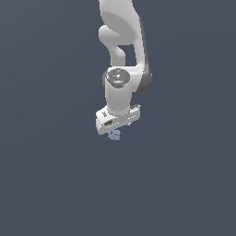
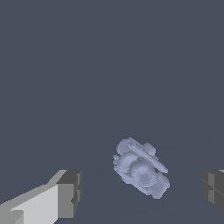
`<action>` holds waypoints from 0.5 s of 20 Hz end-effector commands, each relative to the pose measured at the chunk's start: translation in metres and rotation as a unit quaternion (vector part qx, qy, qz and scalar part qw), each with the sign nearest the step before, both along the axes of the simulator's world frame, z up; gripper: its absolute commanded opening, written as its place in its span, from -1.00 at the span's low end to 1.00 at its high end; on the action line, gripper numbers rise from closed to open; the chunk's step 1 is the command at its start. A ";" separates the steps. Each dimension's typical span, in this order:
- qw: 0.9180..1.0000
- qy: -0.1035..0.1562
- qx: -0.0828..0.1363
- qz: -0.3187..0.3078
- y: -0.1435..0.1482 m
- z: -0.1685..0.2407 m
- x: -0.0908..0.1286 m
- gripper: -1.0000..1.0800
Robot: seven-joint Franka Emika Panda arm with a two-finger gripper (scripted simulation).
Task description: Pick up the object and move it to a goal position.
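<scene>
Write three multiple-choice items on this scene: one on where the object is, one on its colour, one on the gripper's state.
1. Where is the object?
A. between the two fingertips
B. outside both fingertips
C. on top of the arm

2. What colour is the object?
A. red
B. pale blue-lavender
C. green

3. What state is the gripper in?
A. open
B. shut on the object
C. out of view

Answers: 1 A, the wrist view shows it lying in the gap between the fingertips. 2 B, both views show that pale tint. 3 A, the fingertips stand wide apart, clear of the object.
</scene>
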State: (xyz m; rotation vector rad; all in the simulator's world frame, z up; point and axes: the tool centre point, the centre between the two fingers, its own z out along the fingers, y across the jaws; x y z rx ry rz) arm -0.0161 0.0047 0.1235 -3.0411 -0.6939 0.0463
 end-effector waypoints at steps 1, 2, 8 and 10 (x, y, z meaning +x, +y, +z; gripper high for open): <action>0.999 -0.002 0.000 0.035 -0.002 -0.003 -0.001 0.92; 0.999 -0.002 0.000 0.048 -0.003 -0.004 -0.002 0.92; 0.992 -0.006 0.000 0.129 -0.009 -0.010 -0.005 0.92; 0.988 -0.007 0.000 0.156 -0.010 -0.012 -0.006 0.92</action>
